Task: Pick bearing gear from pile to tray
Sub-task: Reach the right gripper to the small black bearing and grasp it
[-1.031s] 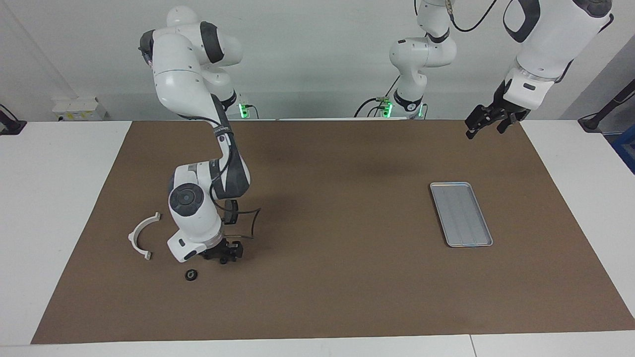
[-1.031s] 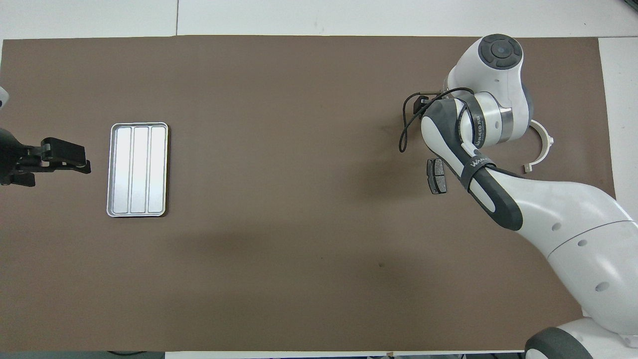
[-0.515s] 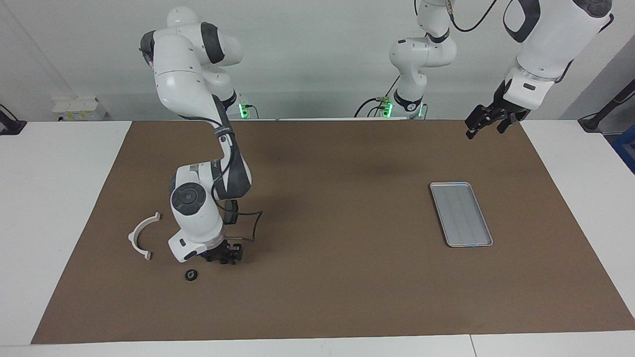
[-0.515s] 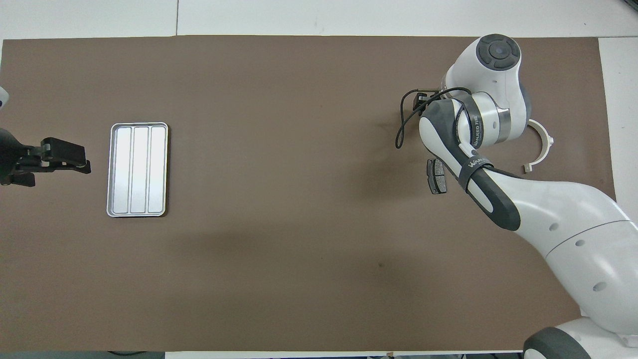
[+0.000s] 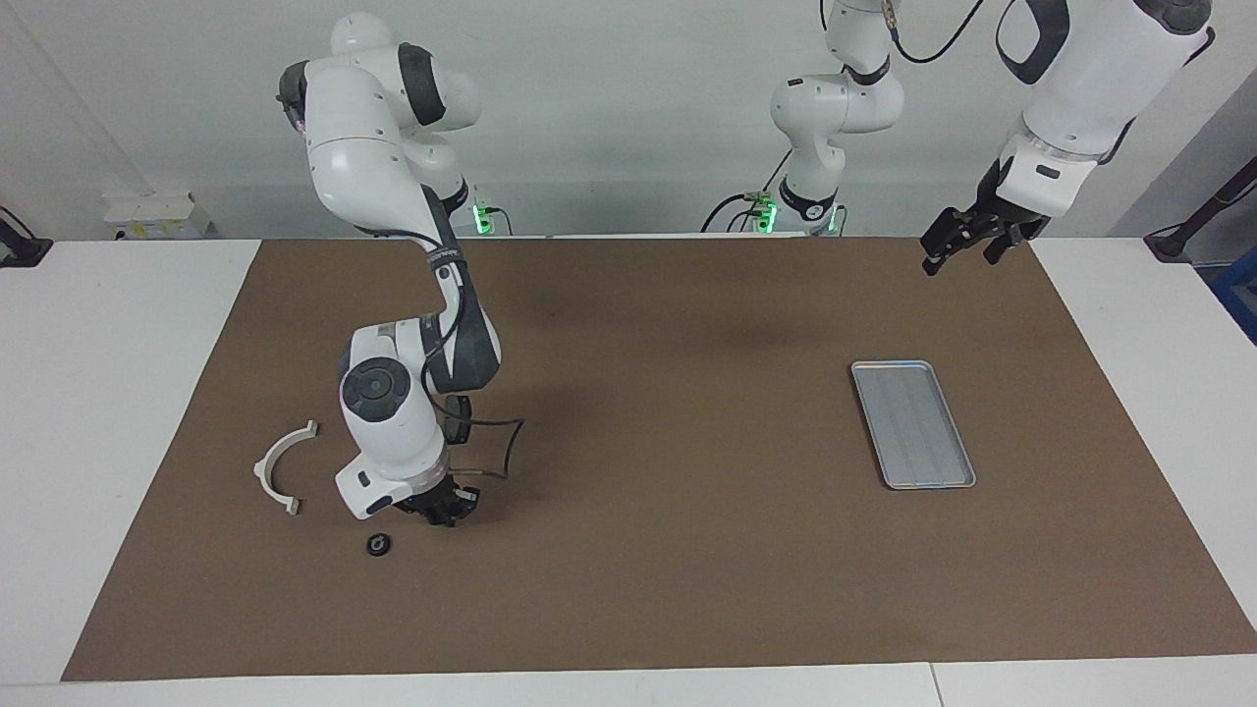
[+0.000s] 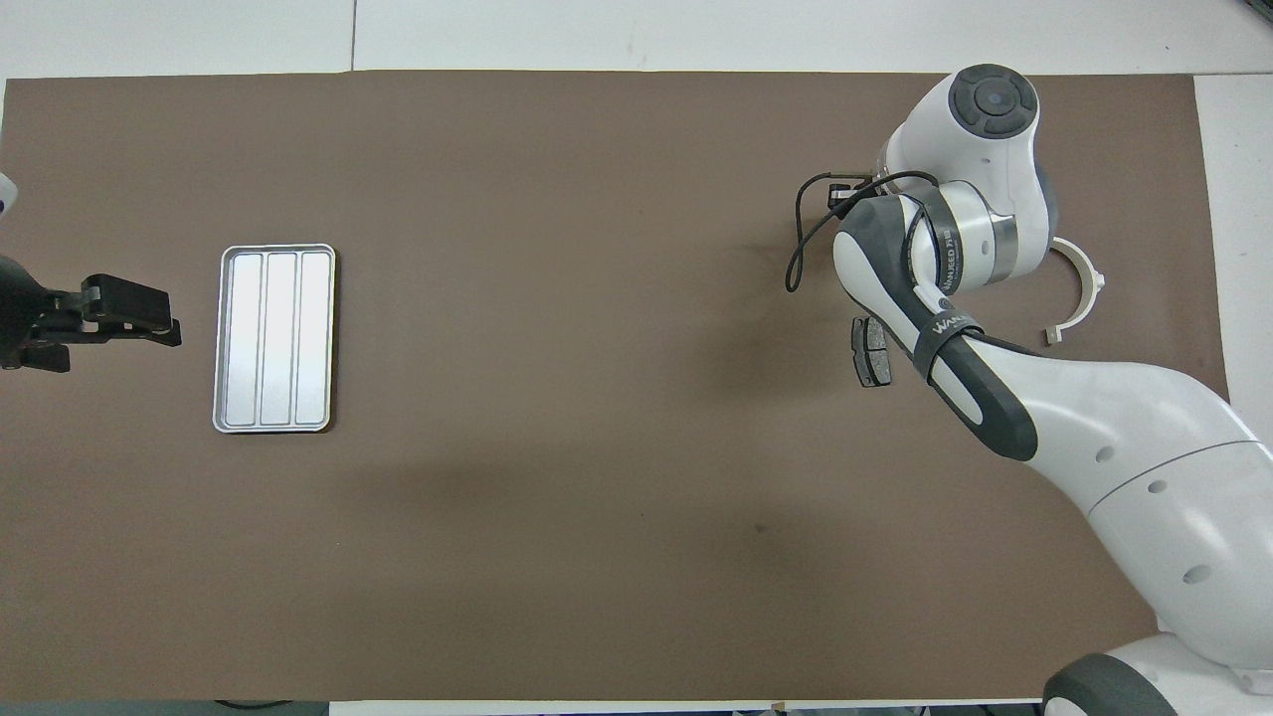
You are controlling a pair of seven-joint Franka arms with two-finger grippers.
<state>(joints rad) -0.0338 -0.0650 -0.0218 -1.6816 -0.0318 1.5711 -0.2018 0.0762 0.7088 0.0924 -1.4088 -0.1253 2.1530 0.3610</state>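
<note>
Right gripper (image 5: 447,511) low on mat beside white arc (image 5: 280,467), fingers clenched; held part, if any, hidden. Black round piece (image 5: 379,544) lies just beside it, ungrasped. Tray (image 5: 912,423) well apart, empty. Left gripper (image 5: 967,236) waits, spread.

Silver ribbed tray (image 5: 913,424), white arc (image 5: 278,469), blk ring (image 5: 379,544), brown mat (image 5: 668,550).

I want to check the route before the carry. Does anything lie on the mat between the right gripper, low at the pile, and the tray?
Nothing visible does. The right gripper is shut low at the pile, beside a small black round piece. From there to the tray the brown mat is bare. The left gripper waits raised, off that path.
</note>
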